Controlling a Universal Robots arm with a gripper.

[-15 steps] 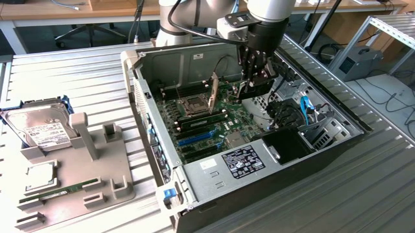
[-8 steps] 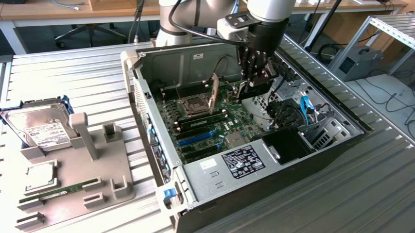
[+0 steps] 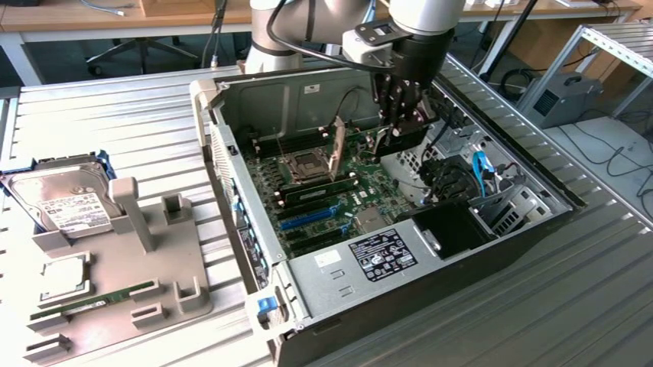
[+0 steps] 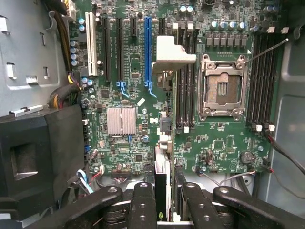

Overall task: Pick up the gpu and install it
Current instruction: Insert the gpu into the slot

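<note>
The gripper (image 3: 403,136) hangs inside the open computer case (image 3: 306,84), over the far right part of the motherboard (image 3: 347,187) as the exterior view shows it. Its fingers (image 4: 144,202) are closed on a thin dark card held edge-on, which appears to be the gpu (image 4: 161,191); most of the card shows ahead of the fingers in the wrist view, up to its silver bracket, but only edge-on, so its full shape cannot be made out. In the exterior view the card is hard to separate from the dark gripper body and the cables behind it.

Below the gripper lie the open CPU socket (image 4: 223,86), the memory slots (image 4: 186,81), a long blue expansion slot (image 4: 147,50) and a small silver heatsink (image 4: 121,120). A black power supply shroud (image 4: 38,152) fills the corner just beside the fingers.

Outside the case, on the exterior view's left, a grey holder tray (image 3: 122,306) carries a green RAM stick (image 3: 92,303) and a CPU chip (image 3: 63,277). A silver hard drive (image 3: 63,200) sits just beyond it.
</note>
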